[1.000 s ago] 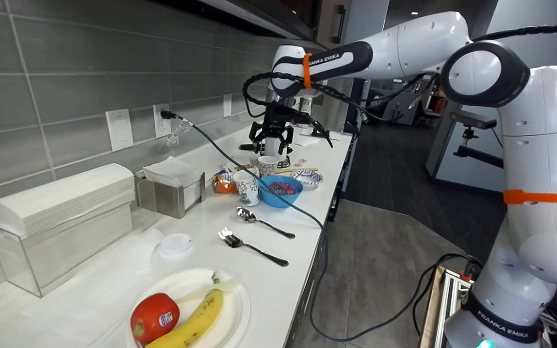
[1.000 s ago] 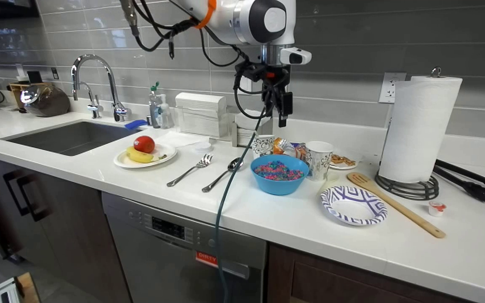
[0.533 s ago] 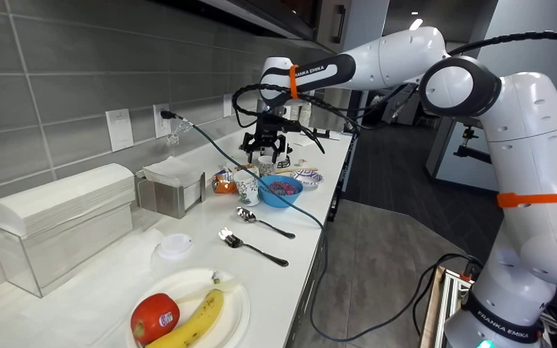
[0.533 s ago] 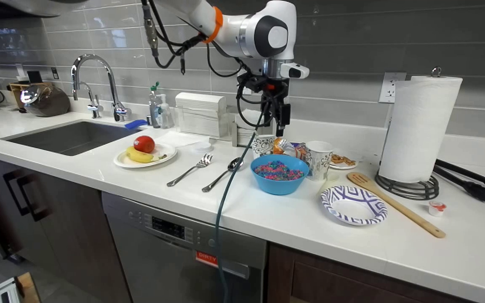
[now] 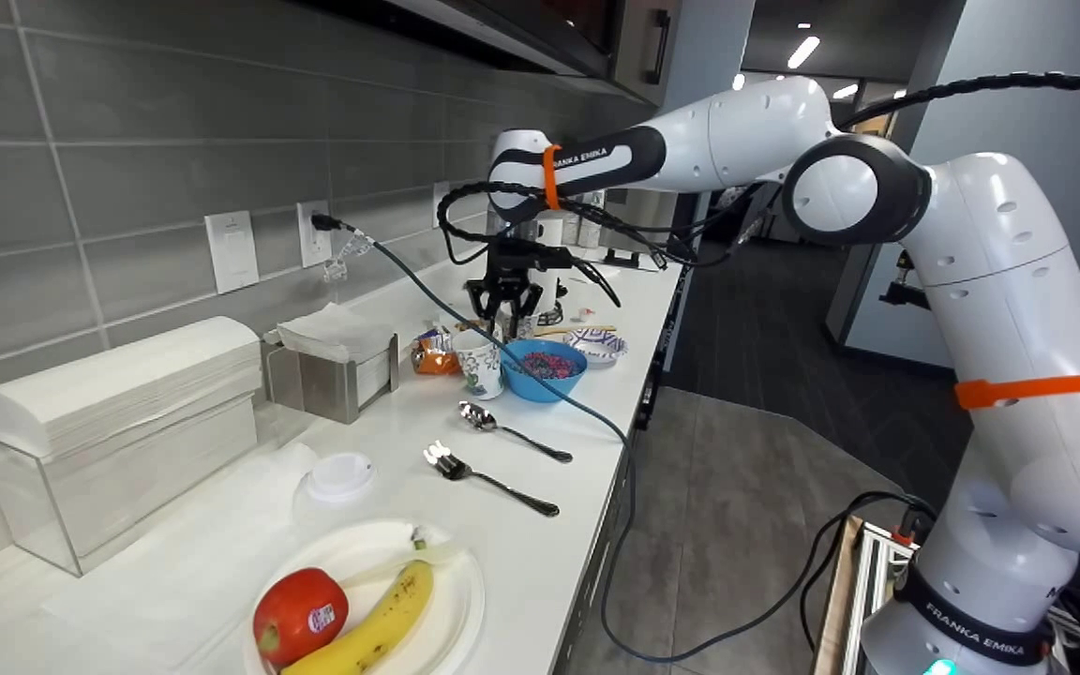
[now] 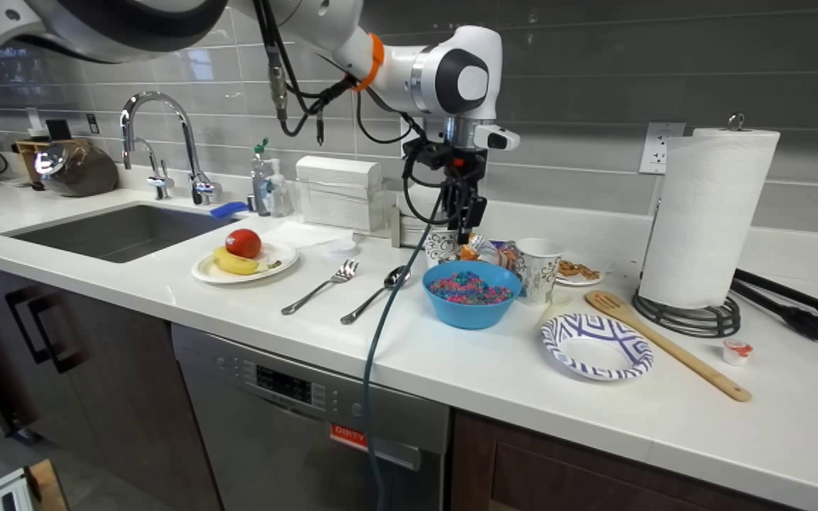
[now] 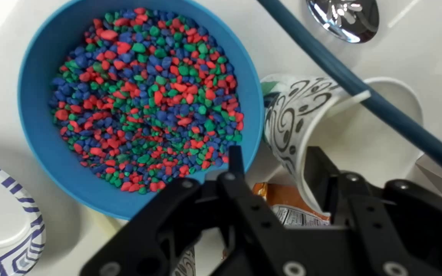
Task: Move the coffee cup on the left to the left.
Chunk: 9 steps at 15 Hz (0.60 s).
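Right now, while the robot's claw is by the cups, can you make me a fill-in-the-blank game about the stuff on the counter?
1. The claw near the coffee cup is not shut; it is ____.
2. The bowl with colourful little stones in it is coloured ____.
3. A yellow banana and a red fruit share one white ____.
4. In both exterior views, the fork lies beside a shiny metal ____.

Missing words: open; blue; plate; spoon.
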Available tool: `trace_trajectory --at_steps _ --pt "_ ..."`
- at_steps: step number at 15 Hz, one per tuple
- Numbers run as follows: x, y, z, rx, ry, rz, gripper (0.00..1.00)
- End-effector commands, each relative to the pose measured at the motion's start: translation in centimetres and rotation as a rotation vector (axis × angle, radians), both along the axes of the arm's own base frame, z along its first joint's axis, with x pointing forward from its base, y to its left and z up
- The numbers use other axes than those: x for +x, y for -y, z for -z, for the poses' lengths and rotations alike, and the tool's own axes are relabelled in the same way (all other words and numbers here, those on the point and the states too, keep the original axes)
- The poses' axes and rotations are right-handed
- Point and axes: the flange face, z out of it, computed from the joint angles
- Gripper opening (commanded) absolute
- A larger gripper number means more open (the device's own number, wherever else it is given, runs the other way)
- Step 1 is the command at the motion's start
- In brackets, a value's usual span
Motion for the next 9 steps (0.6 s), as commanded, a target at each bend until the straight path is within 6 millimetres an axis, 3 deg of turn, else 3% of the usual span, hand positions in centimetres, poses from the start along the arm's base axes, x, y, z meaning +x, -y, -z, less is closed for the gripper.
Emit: trace_trajectory --at_steps 1,3,6,9 --pt "1.0 0.0 0.8 0.019 -0.018 0.002 0.14" --pt "1.3 0.1 1.1 0.021 -0.018 0.001 0.01" --pt "1.3 0.1 0.4 0.039 -0.014 0.003 0.00" --pt "1.2 0.3 -1.5 0.076 0.007 0.018 0.01"
